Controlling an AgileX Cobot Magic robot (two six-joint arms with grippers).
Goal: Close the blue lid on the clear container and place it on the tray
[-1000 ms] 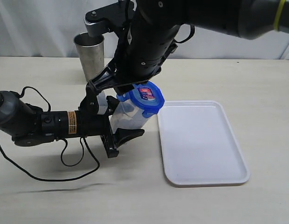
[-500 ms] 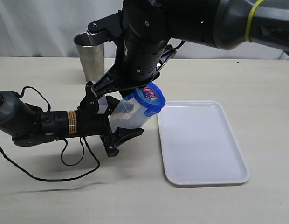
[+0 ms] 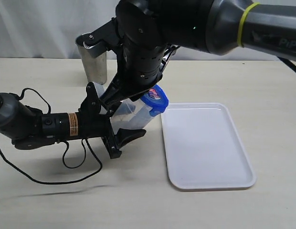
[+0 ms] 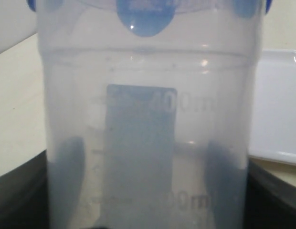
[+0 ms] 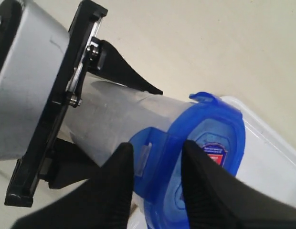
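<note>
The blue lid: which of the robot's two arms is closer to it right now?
Right. The right fingers straddle a flap of the blue lid. The left fingers grip the clear container lower down, near its base, away from the lid.

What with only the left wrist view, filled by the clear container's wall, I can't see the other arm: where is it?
Observer: The right gripper is at the blue lid, straddling one side flap; contact unclear.
Operator: Is the container upright?
Observer: No, the left gripper holds the clear container tilted, mouth toward the tray.
Operator: On the tray yet?
Observer: No, it's beside the tray, lid near its edge.
</note>
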